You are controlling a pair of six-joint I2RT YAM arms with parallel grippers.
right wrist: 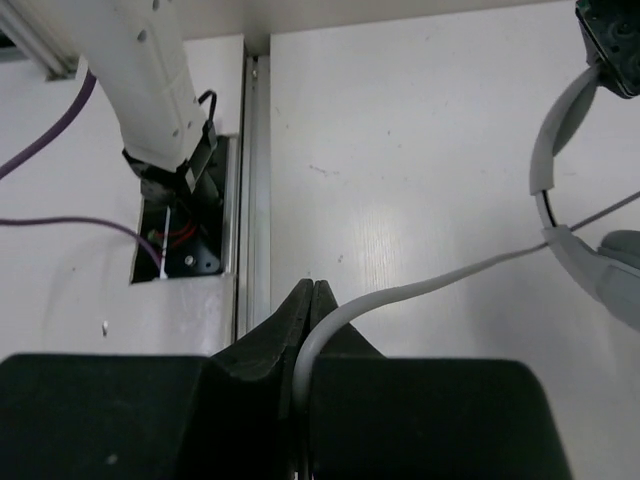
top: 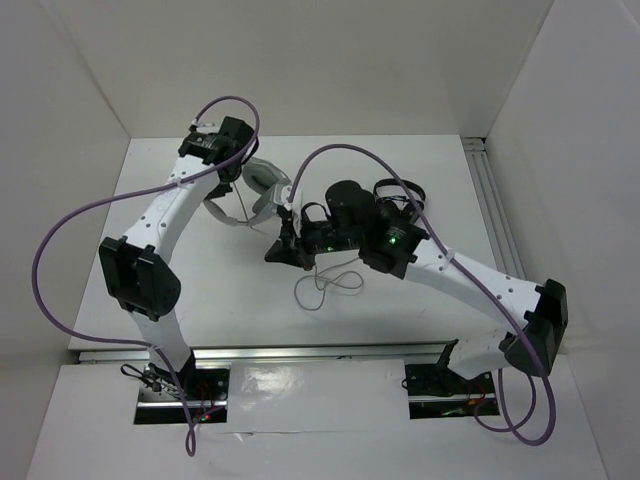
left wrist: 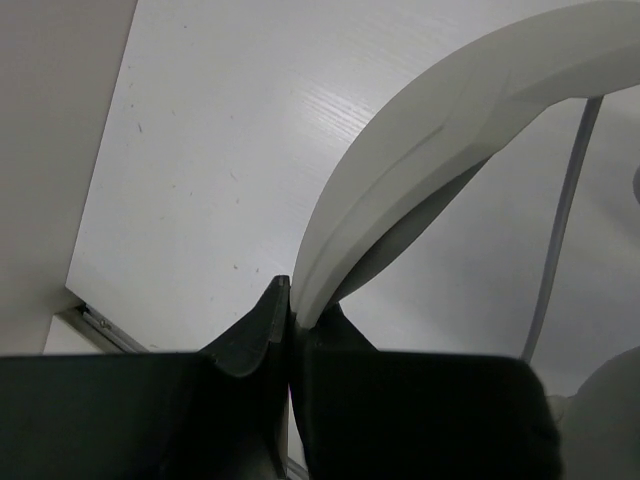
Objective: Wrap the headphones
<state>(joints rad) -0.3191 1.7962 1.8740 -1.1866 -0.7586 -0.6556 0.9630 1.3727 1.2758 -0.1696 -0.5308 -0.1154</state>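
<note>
The left gripper [left wrist: 290, 292] has its jaws shut tight on the edge of the wide headband [left wrist: 440, 120] of the headphones [top: 262, 186], which sit toward the far left-centre of the table [top: 200, 300] (how much of them rests on the surface I cannot tell). That clamp reads as an anchor: with the band pinned, the other arm can work the lead without dragging the whole set about. The right gripper [right wrist: 312, 292] is closed to a sliver on the thin grey cable [right wrist: 420, 286], nearer the robot than the cups. From there the line runs across the table toward the spot where the band meets an ear cup [right wrist: 610, 262], which seems a sensible place to begin winding. Only the overhead view shows the spare length lying in a loose loop [top: 330, 283] on the table just below the right wrist, and how the two arms stand to each other. Only the wrist views prove each grip; from above, both sets of fingertips are too small or hidden to judge.
</note>
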